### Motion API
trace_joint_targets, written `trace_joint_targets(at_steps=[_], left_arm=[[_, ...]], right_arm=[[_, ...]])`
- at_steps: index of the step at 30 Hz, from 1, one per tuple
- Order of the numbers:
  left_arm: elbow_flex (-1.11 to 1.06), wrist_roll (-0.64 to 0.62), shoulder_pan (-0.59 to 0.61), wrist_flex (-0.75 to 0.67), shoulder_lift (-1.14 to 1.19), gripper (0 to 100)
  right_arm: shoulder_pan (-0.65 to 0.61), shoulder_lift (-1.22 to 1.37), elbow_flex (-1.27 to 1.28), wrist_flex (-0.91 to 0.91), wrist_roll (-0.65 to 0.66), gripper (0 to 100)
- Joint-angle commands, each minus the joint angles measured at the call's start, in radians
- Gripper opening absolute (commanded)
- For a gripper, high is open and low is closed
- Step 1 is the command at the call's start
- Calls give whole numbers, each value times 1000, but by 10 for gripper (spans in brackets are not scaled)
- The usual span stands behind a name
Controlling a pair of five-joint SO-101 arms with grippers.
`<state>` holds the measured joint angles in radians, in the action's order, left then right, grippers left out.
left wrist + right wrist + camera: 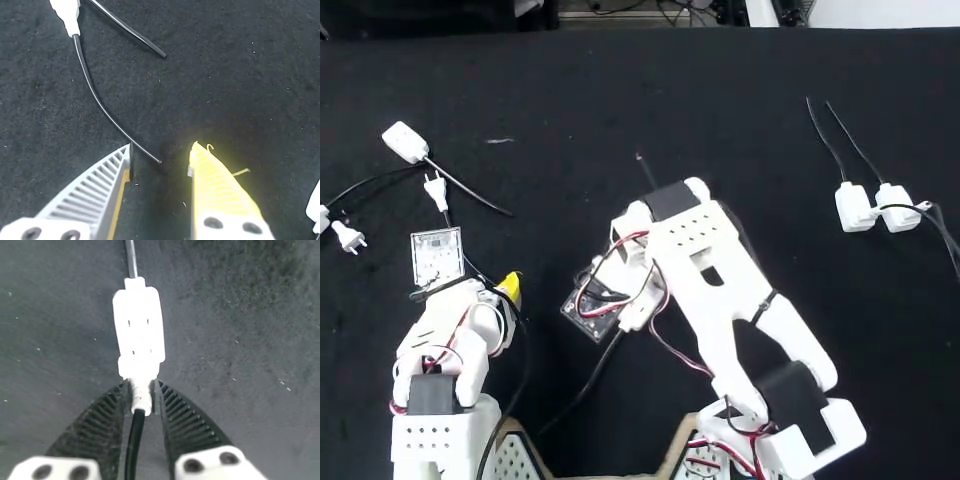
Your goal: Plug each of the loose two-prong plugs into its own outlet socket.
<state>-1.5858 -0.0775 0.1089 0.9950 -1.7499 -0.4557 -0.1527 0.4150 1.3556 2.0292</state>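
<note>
The right gripper (141, 394) pinches a white plug (140, 401) that touches the socket (139, 327) just past its tips, its arm (720, 290) leaning toward 11 o'clock from above, while the left gripper (160, 150) stands partly open with a loose plug (437, 190) at its 11 o'clock.

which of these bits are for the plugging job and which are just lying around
Job:
- white outlet and held plug in right gripper
- loose plug, second plug, spare outlet
- pair of cabled white blocks, far right

Lying about:
- white fleck
- cords beyond the table
</note>
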Motion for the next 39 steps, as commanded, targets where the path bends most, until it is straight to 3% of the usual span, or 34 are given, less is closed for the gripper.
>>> trace_joint_targets(at_steps=[1, 21, 39], left_arm=[[62, -6, 7, -20, -9, 195], [62, -5, 7, -20, -9, 195], [62, -5, 10, -20, -9, 195]], right_arm=[[18, 5, -81, 0, 11, 11], [44, 7, -7, -54, 11, 11], [-6, 105, -15, -57, 6, 11]])
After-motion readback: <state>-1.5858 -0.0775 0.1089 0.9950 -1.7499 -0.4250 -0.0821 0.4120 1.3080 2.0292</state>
